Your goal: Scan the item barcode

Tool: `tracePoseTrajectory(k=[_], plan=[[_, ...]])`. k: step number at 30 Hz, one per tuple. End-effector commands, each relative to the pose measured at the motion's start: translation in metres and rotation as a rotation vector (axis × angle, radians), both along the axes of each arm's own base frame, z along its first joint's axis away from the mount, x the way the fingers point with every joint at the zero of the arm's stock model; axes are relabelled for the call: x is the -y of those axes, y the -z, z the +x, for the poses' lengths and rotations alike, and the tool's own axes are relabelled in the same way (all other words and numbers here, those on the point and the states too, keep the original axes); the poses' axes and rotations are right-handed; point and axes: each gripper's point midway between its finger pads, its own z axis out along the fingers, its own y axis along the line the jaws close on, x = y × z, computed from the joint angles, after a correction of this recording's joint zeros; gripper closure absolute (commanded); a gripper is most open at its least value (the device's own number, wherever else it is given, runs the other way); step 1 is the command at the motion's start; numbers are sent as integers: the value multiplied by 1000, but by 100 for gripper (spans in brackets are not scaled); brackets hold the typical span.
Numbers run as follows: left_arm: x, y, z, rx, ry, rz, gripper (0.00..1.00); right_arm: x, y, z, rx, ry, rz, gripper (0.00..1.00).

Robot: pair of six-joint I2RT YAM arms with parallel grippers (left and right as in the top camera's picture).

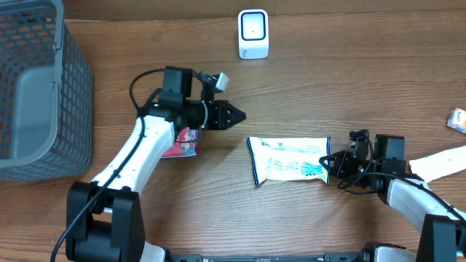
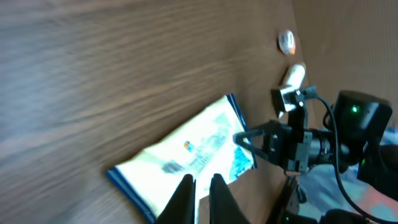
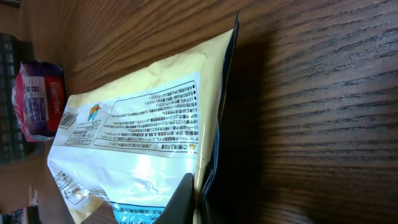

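Overhead, a grey basket (image 1: pixel 44 87) stands at the far left. Beside it a red packet (image 1: pixel 186 142) lies partly under the left arm. The left gripper (image 1: pixel 237 115) has its fingers pressed together on nothing. A white scanner (image 1: pixel 253 34) stands at the table's far edge. The pale bag (image 1: pixel 290 160) lies mid-table, and the right gripper (image 1: pixel 328 161) pinches its right edge. A small packet (image 1: pixel 457 118) lies at the far right.
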Motion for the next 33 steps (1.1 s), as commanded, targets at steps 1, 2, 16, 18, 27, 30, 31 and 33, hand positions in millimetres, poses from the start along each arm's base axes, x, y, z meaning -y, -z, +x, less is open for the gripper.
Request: tracePoseTrajectory(k=[1, 2, 16, 18, 27, 30, 31, 33], plan=[[16, 8, -6, -33, -9, 49, 96, 4, -4, 7, 25, 11, -20, 96], [20, 12, -8, -42, -16, 63, 96, 4, -4, 7, 25, 11, -20, 96], [72, 64, -34, -259, 53, -27, 96, 4, -4, 7, 23, 13, -19, 96], [81, 73, -41, -291, 84, -42, 96, 4, -4, 7, 23, 13, -19, 96], [95, 93, -60, -357, 123, -11, 96, 4, -4, 7, 23, 13, -19, 96], [91, 99, -62, -369, 109, 8, 96, 4, -4, 7, 23, 13, -19, 96], [89, 103, -63, -373, 102, 20, 96, 4, -4, 7, 23, 13, -19, 96], [83, 113, -69, -391, 89, 44, 96, 4, -5, 8, 24, 13, -19, 96]])
